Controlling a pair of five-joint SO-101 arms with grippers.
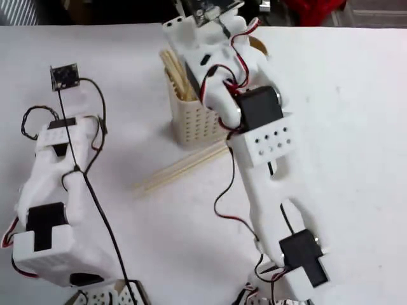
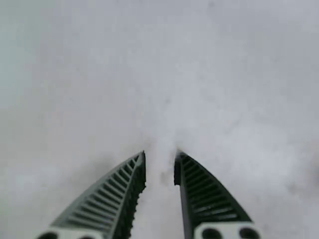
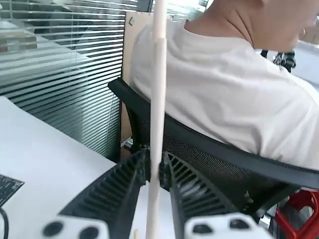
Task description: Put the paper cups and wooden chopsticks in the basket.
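From where I stood, the white table (image 1: 343, 95) took up nearly everything. The right arm (image 1: 267, 165) was the biggest thing on it, stretched from the near edge up across the middle, with its far end over the basket. The left arm (image 1: 51, 190) sat folded up on the other side, well apart from the task's things.

The cream basket (image 1: 194, 124), with its perforated walls, stood upright near the far middle of the table, partly covered by the right arm. A bundle of wooden chopsticks (image 1: 173, 70) stood in it, leaning toward the left arm's side. A few loose chopsticks (image 1: 181, 168) lay flat on the table just beside the basket's near wall, running at a slant and passing under the right arm.

The right gripper (image 3: 155, 159) was clamped on a pair of chopsticks, which stood upright between its jaws. The left gripper (image 2: 159, 155) hung over bare table with its jaws a little apart and nothing between them.

A small black board (image 1: 65, 76) lay beyond the left arm, a dark cable (image 1: 95, 197) trailing from it toward the near edge.
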